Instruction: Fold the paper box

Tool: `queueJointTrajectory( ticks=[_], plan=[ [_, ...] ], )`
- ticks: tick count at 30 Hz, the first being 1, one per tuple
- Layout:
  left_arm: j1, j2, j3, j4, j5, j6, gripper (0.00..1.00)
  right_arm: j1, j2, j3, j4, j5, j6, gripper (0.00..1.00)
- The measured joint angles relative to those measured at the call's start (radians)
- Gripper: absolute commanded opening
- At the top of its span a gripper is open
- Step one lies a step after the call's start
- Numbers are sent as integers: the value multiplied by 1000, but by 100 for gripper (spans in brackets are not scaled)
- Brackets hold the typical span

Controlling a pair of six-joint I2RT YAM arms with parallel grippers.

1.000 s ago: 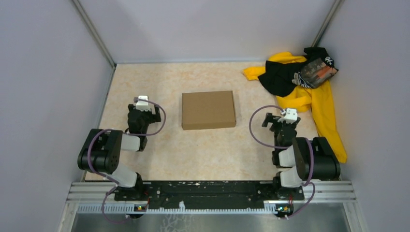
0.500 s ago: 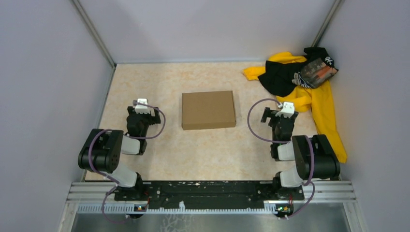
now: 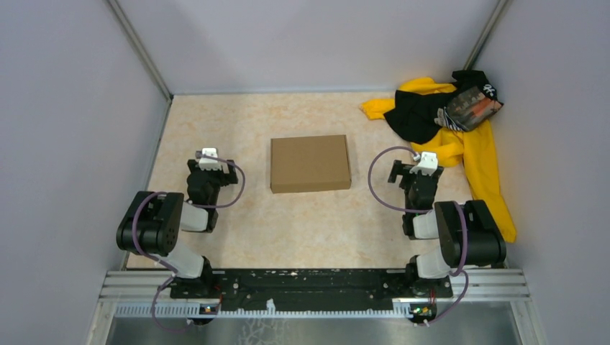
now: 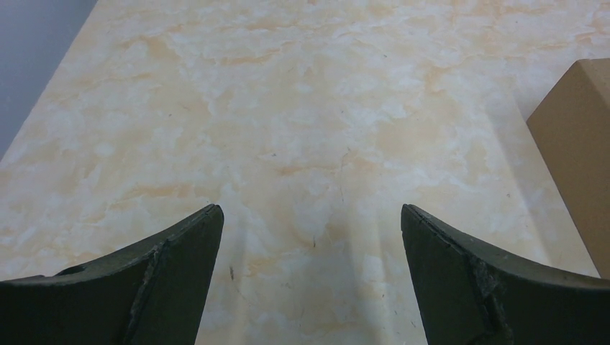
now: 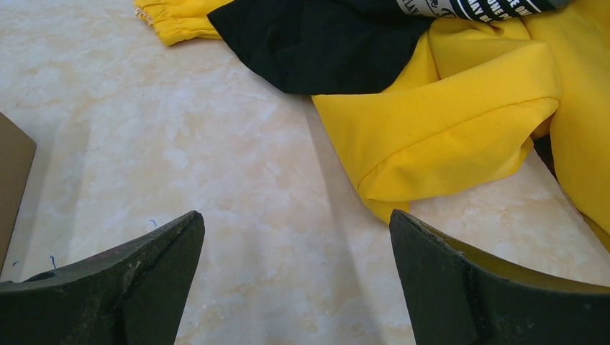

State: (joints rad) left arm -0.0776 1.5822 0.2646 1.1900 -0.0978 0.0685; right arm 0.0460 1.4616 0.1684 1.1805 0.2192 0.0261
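The paper box [image 3: 310, 163] is plain brown cardboard, lying closed and flat as a shallow rectangle in the middle of the table. Its edge shows at the right of the left wrist view [image 4: 579, 144] and at the far left of the right wrist view [image 5: 11, 172]. My left gripper [image 3: 211, 171] is open and empty, low over the table left of the box. My right gripper [image 3: 419, 174] is open and empty, right of the box and next to the clothing. Both are apart from the box.
A yellow-and-black clothing pile [image 3: 460, 129] lies at the back right and runs down the right side; it fills the top right of the right wrist view [image 5: 446, 122]. Grey walls [image 3: 72, 108] close in the table on the left, back and right.
Both grippers have hardly moved. The box has not moved.
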Motion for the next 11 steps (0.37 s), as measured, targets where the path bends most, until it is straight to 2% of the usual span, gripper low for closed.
queueJointTrajectory(
  ticks=[11],
  plan=[
    [0,0,0,7,0,0,99,0,0,0,0,0,0,99]
  ],
)
